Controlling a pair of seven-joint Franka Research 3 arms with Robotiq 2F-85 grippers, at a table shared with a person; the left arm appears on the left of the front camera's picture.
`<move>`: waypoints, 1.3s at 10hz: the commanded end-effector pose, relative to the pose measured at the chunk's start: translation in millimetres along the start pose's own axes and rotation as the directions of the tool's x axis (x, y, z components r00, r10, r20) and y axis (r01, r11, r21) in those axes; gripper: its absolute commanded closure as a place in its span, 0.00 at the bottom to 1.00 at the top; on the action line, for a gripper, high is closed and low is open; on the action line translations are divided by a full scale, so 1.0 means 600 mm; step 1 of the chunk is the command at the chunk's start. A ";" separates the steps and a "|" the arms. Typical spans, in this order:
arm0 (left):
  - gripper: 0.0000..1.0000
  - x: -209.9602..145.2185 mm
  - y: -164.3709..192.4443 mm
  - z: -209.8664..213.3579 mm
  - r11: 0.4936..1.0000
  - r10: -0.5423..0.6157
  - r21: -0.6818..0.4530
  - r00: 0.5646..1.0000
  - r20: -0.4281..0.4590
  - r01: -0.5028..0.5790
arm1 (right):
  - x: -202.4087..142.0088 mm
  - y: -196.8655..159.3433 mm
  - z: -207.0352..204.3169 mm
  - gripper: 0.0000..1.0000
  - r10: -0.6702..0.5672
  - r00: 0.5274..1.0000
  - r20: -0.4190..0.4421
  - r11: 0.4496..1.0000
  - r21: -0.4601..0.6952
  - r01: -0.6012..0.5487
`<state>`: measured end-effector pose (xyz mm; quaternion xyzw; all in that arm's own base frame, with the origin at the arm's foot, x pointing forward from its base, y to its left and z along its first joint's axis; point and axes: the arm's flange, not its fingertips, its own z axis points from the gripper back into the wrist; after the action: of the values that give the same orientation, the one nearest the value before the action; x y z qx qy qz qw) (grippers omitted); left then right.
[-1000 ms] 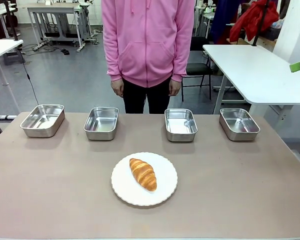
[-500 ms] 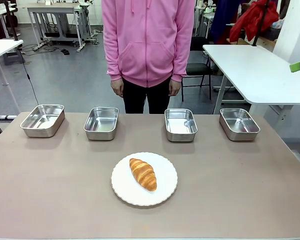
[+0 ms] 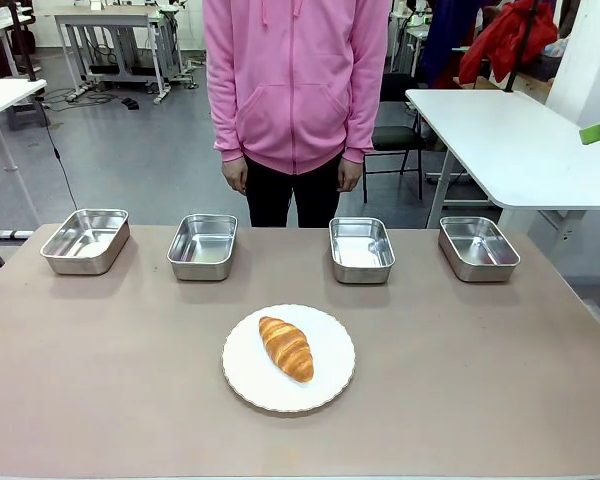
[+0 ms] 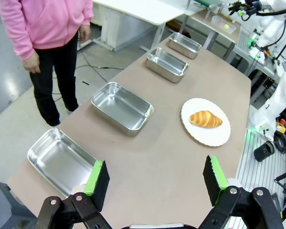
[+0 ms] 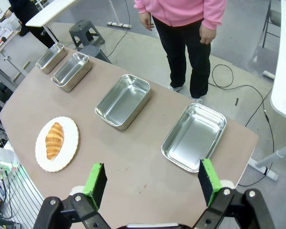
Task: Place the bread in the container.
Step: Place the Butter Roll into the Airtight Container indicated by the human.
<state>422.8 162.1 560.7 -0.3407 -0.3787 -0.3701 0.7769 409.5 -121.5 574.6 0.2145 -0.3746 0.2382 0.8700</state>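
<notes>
Table: tan tabletop (image 3: pixel 90 390) is stretching out under both claws.
Left claw (image 4: pixel 156 164): hovering over the table, jaws gaping wide, gripping and touching nothing.
Right claw (image 5: pixel 151 164): hanging likewise, jaws spread wide and empty.
Bread (image 4: pixel 205 119): lying on a white plate (image 4: pixel 200 139), ahead of the left claw's right finger, well apart from both claws.
Container: four steel pans (image 4: pixel 62 160) are sitting in a row; the nearest is lying just ahead of the left claw's left finger.
Person (image 3: pixel 295 80): standing beyond the pans.
</notes>
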 end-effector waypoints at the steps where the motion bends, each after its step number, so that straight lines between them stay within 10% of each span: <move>1: 0.00 0.000 0.000 0.000 1.000 -0.007 -0.001 1.000 0.001 0.007 | 0.003 -0.001 -0.001 0.00 0.006 1.000 0.021 1.000 0.014 -0.006; 13: 0.00 0.000 0.000 0.000 1.000 -0.007 -0.001 1.000 0.001 0.007 | 0.003 -0.001 -0.001 0.00 0.006 1.000 0.021 1.000 0.014 -0.006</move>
<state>422.8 162.1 560.7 -0.3407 -0.3787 -0.3701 0.7769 409.5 -121.4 574.7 0.2144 -0.3744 0.2383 0.8701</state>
